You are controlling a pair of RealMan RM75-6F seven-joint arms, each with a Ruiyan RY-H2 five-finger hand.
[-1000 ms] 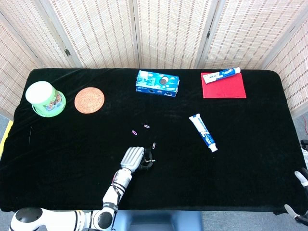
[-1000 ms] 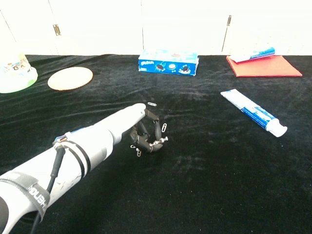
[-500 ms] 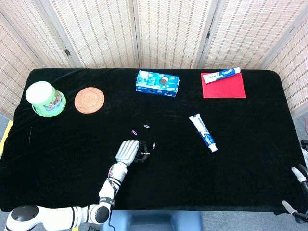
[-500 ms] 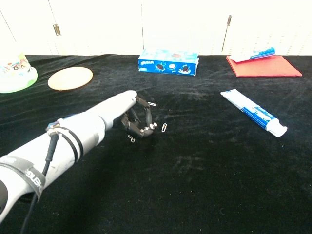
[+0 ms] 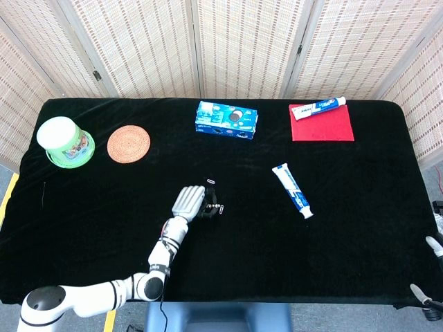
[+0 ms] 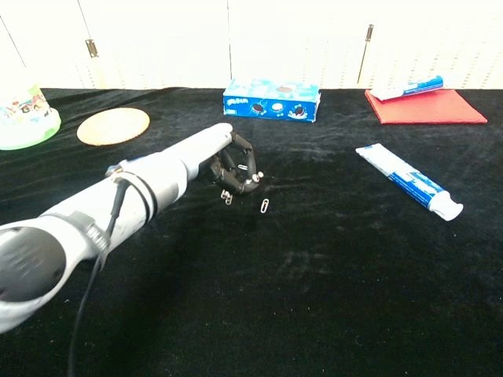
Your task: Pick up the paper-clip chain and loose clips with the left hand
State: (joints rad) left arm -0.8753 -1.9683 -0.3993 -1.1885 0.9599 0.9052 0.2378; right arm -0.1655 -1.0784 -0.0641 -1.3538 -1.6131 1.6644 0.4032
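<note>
My left hand (image 5: 193,203) reaches out over the middle of the black table (image 5: 346,207), its dark fingers (image 6: 236,174) curled downward. A short piece of paper-clip chain (image 6: 226,196) dangles from those fingers just above the cloth. A loose silver clip (image 6: 265,205) lies on the cloth right of the hand, apart from it. In the head view another loose clip (image 5: 210,182) lies just beyond the hand. Only the spread fingertips (image 5: 420,293) of my right hand show, at the table's right front corner, with nothing in them.
A blue biscuit box (image 5: 227,118) lies behind the hand. A toothpaste tube (image 5: 292,190) lies to the right, a red cloth (image 5: 321,123) with a second tube at the back right. A woven coaster (image 5: 128,143) and a green tub (image 5: 65,141) stand at the left.
My left hand has moved forward, away from the table's front edge toward the far clips, carrying the dangling clips along. The pink clip is now hidden under the hand.
</note>
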